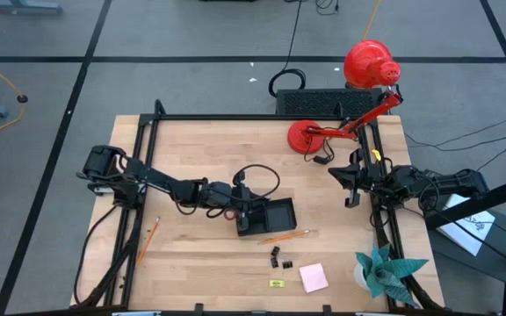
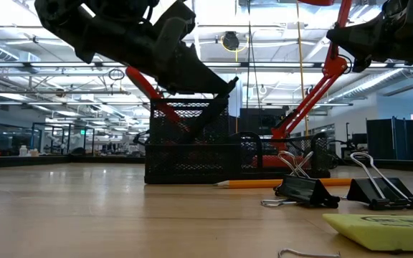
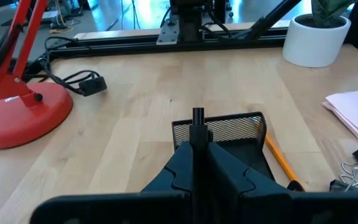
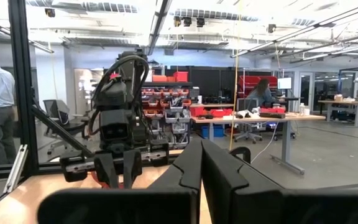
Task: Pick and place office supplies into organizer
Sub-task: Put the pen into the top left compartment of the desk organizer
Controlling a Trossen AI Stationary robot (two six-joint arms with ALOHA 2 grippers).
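Note:
The black mesh organizer (image 1: 278, 213) (image 2: 185, 154) (image 3: 232, 129) stands mid-table. My left gripper (image 1: 249, 213) (image 3: 197, 148) hovers over its left end, shut on a thin dark pen (image 3: 197, 117). An orange pencil (image 1: 286, 236) (image 3: 279, 157) lies along the organizer's near side, and another pencil (image 1: 150, 237) lies farther left. Black clips (image 1: 279, 257) (image 2: 307, 190), a pink pad (image 1: 314, 277) and a yellow-green piece (image 1: 277, 283) rest nearer the front. A red strip (image 2: 165, 107) slants behind the mesh; whether it is the scissors I cannot tell. My right gripper (image 1: 351, 186) (image 4: 201, 158) waits at the right, shut and empty. My left gripper pinches the thin dark pen between its two fingers, and a short end (image 3: 197, 116) sticks out past the fingertips. The fingers (image 3: 182, 158) slant down from the table's left toward the organizer. The pen slants down across the fingers and is lifted clear of the table, its lower end behind the mesh.
A red desk lamp (image 1: 308, 136) stands on its round base at the far right, its cable (image 3: 86, 84) trailing beside it. A black ribbed box (image 1: 319, 101) sits behind the lamp. A teal paper plant in a white pot (image 1: 385, 268) (image 3: 316, 37) occupies the near right corner. Bare wood lies left of the organizer.

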